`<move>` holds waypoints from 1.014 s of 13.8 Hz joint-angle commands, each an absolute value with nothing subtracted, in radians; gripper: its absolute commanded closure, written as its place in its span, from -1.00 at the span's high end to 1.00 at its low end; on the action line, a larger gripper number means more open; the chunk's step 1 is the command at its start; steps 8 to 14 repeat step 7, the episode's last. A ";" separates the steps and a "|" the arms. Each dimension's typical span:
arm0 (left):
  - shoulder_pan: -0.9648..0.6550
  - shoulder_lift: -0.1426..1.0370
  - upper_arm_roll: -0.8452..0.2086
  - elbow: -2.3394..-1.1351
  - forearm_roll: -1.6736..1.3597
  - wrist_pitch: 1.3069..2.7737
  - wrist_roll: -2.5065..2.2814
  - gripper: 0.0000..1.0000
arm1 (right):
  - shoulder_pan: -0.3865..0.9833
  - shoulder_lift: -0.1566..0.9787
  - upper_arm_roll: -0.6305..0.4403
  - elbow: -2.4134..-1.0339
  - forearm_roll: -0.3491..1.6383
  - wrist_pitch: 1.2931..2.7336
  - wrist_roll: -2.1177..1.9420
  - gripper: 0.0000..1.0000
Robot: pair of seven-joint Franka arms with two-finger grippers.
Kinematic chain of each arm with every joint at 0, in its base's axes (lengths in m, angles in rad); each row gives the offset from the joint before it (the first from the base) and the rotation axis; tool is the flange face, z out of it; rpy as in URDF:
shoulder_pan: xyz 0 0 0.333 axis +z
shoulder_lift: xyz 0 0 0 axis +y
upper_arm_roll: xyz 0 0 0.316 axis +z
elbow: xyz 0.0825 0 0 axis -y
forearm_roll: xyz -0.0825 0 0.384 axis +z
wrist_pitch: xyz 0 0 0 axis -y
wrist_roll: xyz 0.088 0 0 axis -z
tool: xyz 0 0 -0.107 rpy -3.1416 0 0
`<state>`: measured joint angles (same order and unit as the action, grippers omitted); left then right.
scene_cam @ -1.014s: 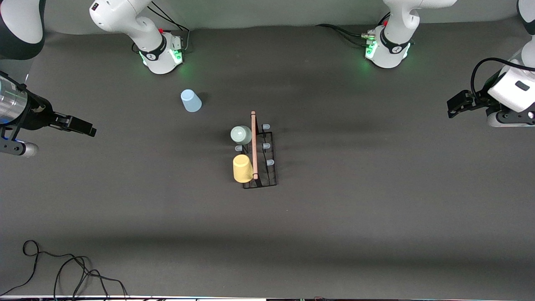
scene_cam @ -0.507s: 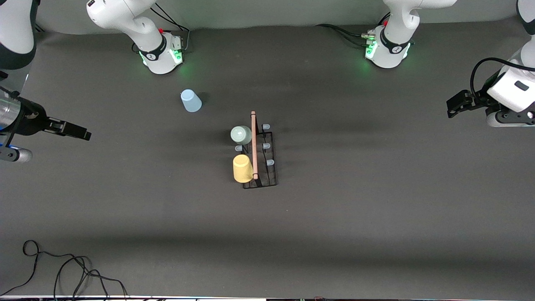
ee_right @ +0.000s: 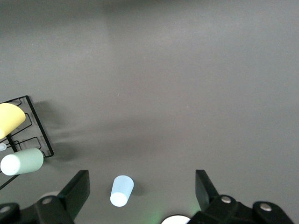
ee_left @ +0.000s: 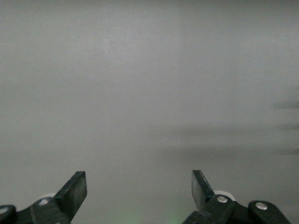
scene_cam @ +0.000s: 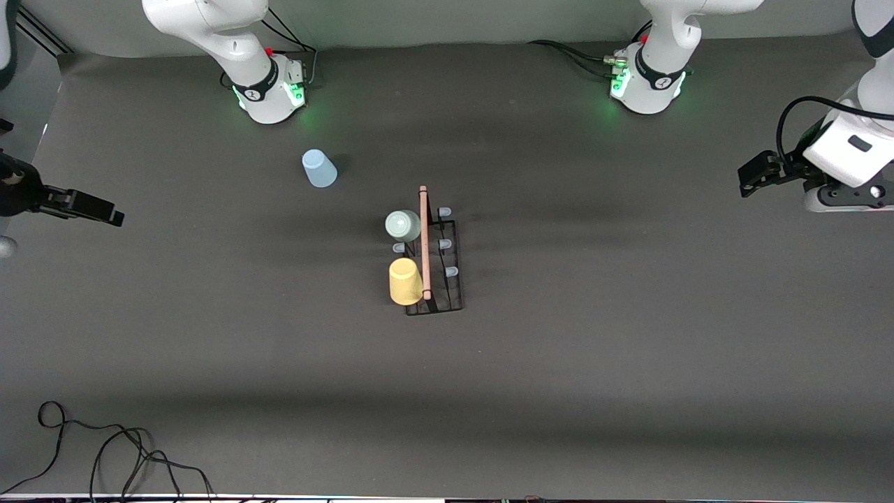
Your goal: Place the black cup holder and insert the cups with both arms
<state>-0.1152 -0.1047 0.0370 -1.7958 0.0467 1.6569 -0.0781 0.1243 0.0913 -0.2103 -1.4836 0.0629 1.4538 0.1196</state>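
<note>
The chief risk is judged to lie with the light blue cup point(scene_cam: 319, 168), the one cup not yet on the black cup holder point(scene_cam: 434, 260). It stands upside down on the surface point(scene_cam: 559, 363), well apart from both claws, and a long reach is needed to get to it. If it is gripped off-centre on its tapered wall, it could be squeezed out from between the fingers or tipped over. A second risk is judged at the holder itself: the pale green cup point(scene_cam: 403, 225) and the yellow cup point(scene_cam: 406, 281) already sit on pegs on the side toward the right arm, so a claw carrying the blue cup to the free peg between them could knock either off, or snag the wooden rod handle point(scene_cam: 424, 241) and shift the light rack.

The right claw point(scene_cam: 98, 209) is held out over the right arm's end of the surface, well clear of all the cups; in the right wrist view its fingers point(ee_right: 77, 191) are seen spread wide apart with nothing between them, and the blue cup is seen below, between them but far off. The left claw point(scene_cam: 758, 173) is held over the left arm's end, far from the holder; its fingers point(ee_left: 74, 189) are likewise parted and empty, with only bare surface before them.
</note>
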 commanded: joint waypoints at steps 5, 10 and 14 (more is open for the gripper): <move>-0.121 -0.113 0.038 -1.795 0.054 1.641 -0.097 1.00 | 0.072 0.000 -0.121 -1.586 0.041 1.508 0.103 1.00; -0.121 -0.112 0.040 -1.795 0.054 1.646 -0.097 1.00 | 0.072 0.003 -0.121 -1.582 0.040 1.508 0.101 1.00; -0.121 -0.112 0.040 -1.795 0.054 1.646 -0.097 1.00 | 0.072 0.003 -0.121 -1.582 0.040 1.508 0.101 1.00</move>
